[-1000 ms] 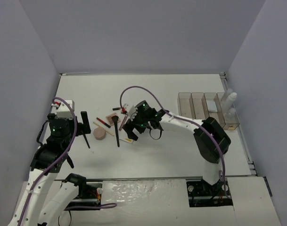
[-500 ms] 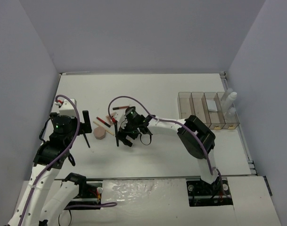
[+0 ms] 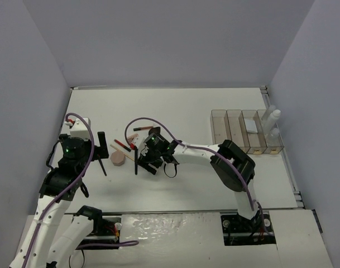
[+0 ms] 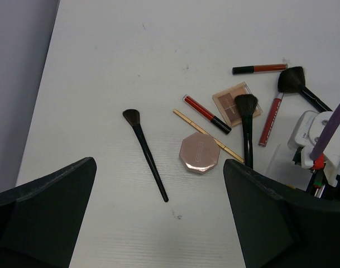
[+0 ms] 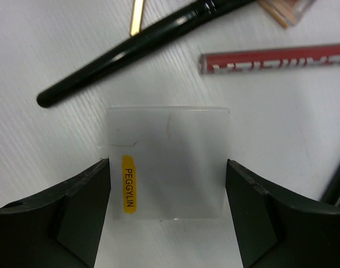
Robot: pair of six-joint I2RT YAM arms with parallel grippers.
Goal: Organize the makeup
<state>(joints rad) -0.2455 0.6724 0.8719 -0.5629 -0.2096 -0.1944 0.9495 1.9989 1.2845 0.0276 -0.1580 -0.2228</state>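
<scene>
Makeup (image 3: 130, 146) clusters around the pink compact (image 3: 118, 159) in the top view; the right gripper (image 3: 145, 162) is down just right of the compact, the organizer (image 3: 219, 125) well off to its right. Left wrist view — the left gripper (image 4: 158, 167) hangs wide apart, empty, left of the compact. Right wrist view — the clear square card (image 5: 175, 139) lies flat between the fingers (image 5: 80, 218), its side edges right at them; whether they already pinch it I cannot tell. Right arm is nearer.

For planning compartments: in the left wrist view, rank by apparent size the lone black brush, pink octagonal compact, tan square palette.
Largest: lone black brush, longest.
Then pink octagonal compact and tan square palette: look alike, unranked.
</scene>
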